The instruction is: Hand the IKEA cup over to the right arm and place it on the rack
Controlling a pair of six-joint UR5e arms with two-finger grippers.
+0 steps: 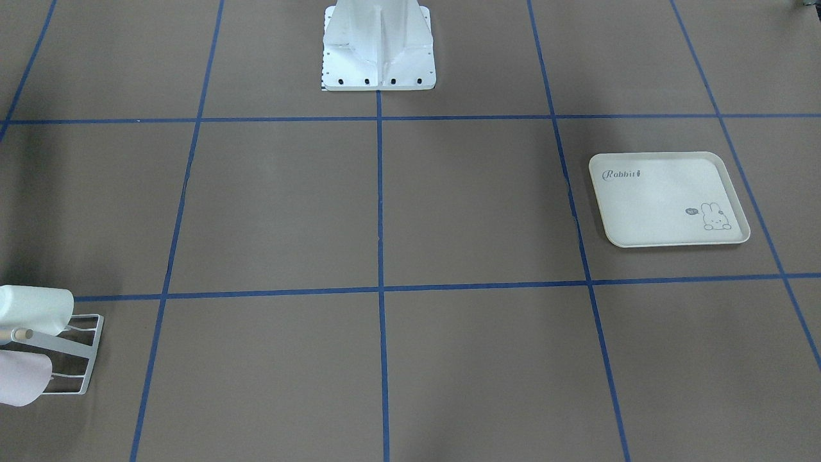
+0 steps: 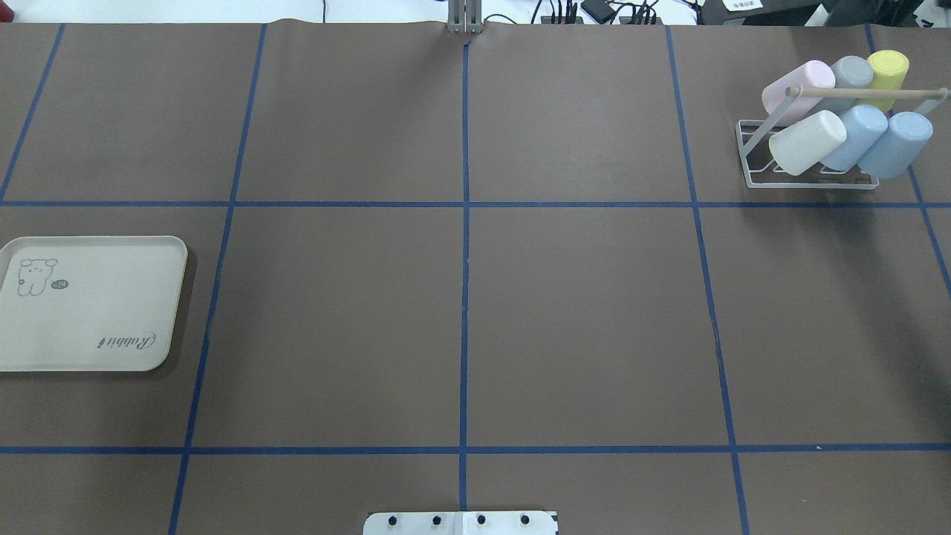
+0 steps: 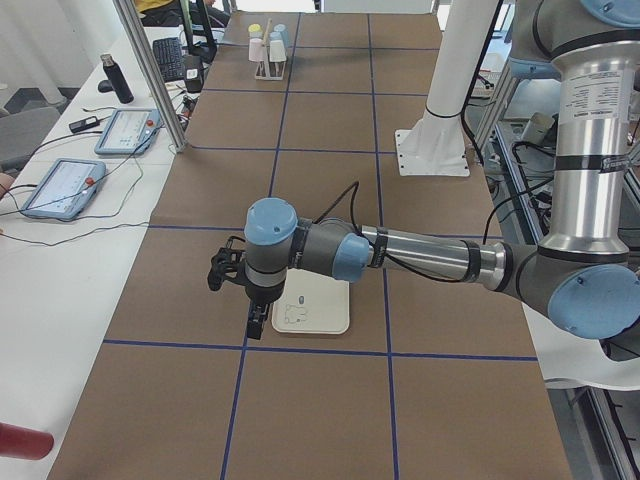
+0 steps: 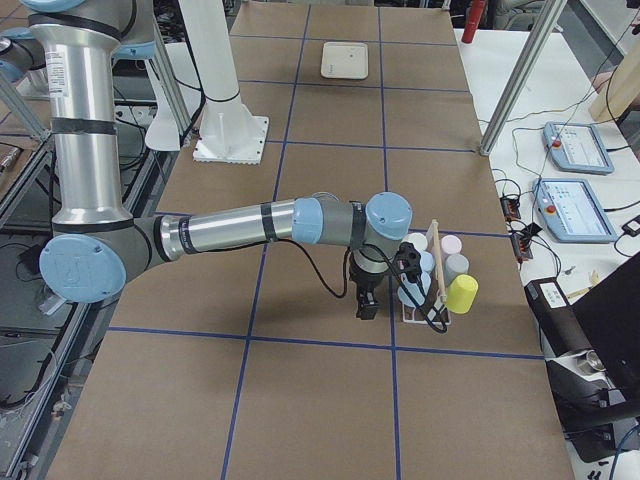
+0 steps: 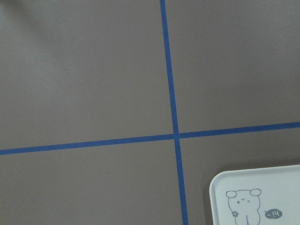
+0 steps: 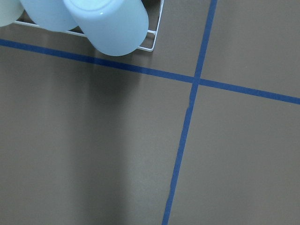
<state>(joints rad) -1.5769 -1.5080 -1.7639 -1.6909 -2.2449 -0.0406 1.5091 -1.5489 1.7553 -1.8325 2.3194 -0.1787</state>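
Cups (image 2: 807,143): six, inverted on rack (image 2: 862,93) prongs, bottoms up, long axes tilted; three on either side of the dowel.
Rack: far right corner of surface (image 2: 579,319).
Right end effector (image 4: 365,305): beside rack; open or closed, cannot tell.
Left end effector (image 3: 255,320): near tray (image 2: 89,305); likewise cannot tell.
Surface: brown, blue tape grid.
Room: white desk (image 3: 60,260) alongside, with tablets (image 3: 63,187) and cables.
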